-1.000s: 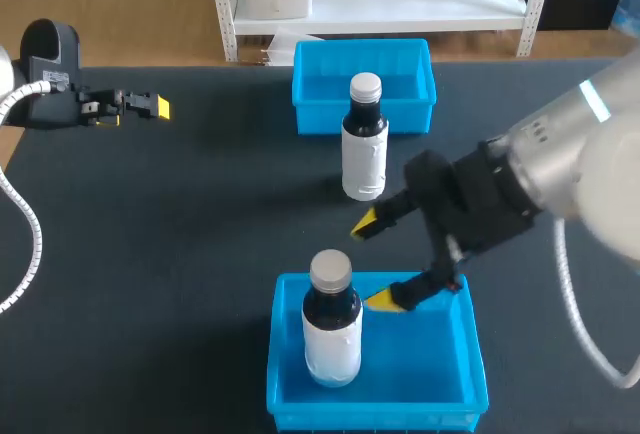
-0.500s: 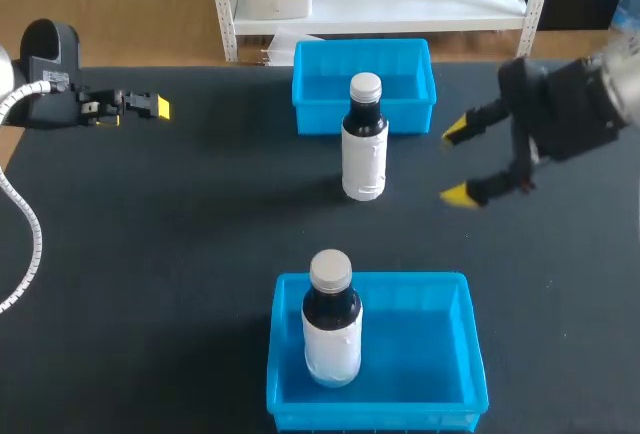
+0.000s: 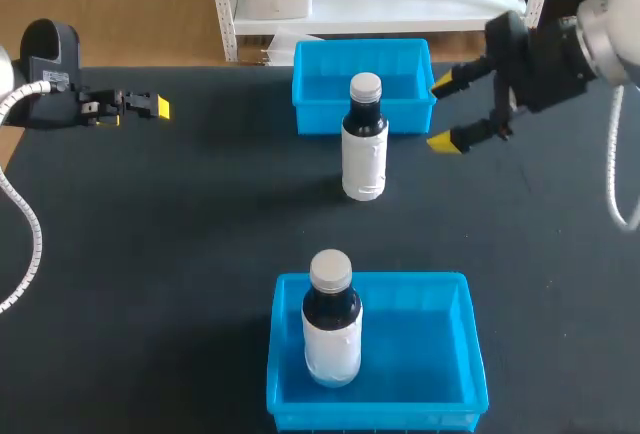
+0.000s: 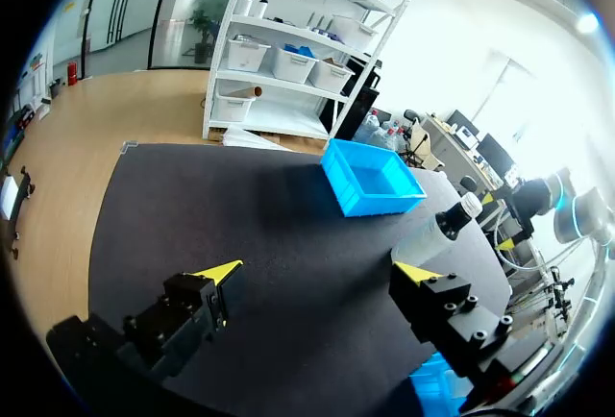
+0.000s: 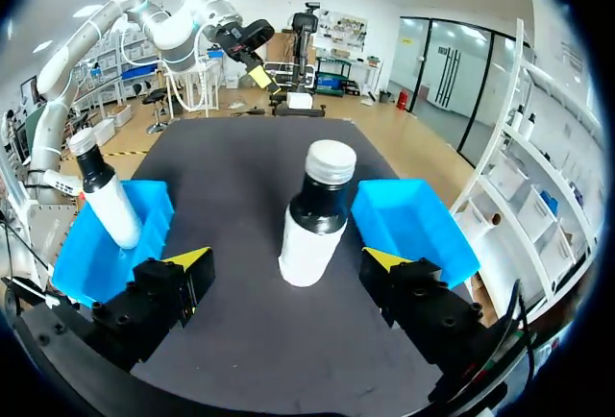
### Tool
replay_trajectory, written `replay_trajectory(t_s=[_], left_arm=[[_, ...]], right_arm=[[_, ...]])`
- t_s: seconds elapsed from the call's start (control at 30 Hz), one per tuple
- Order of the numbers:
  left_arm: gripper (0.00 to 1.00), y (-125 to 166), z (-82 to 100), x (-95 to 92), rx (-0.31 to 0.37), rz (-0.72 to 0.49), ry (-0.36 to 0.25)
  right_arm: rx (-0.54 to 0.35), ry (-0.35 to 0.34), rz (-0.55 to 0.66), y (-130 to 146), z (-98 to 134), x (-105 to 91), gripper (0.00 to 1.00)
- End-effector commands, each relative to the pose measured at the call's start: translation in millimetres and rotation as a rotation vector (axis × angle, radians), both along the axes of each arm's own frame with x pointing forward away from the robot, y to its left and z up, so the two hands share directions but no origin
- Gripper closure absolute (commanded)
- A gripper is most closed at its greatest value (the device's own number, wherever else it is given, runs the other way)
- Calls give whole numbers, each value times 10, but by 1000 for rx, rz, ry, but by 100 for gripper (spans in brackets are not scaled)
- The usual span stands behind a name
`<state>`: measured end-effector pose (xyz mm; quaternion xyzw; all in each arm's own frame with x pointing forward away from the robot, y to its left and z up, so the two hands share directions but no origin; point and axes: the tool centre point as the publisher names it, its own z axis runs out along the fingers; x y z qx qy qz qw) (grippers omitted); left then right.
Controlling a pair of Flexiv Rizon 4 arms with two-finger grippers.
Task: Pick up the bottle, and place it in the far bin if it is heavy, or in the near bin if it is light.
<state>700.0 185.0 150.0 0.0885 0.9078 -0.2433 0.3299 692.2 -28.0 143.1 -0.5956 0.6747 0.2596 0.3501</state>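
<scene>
L end effector (image 3: 157, 107) spread; R (image 3: 441, 113) too.

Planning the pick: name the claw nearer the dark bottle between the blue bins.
Right. Right claw just beside the white-labelled dark bottle; left claw far across the table.

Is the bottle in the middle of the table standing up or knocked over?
Standing up: the bottle rests on its base on the table, cap at the top.
</scene>
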Motion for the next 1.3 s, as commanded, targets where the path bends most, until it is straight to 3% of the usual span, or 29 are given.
replay_trajectory(t_s=[0.03, 0.3, 0.87, 1.3], left_arm=[[0, 0, 0, 0, 0, 0, 0], [0, 0, 0, 0, 0, 0, 0], [0, 0, 0, 0, 0, 0, 0], [0, 0, 0, 0, 0, 0, 0]], right_arm=[[31, 44, 66, 129, -95, 424, 0], [56, 51, 96, 355, -122, 506, 0], [92, 68, 101, 748, -153, 399, 0], [109, 81, 87, 859, -203, 425, 0]])
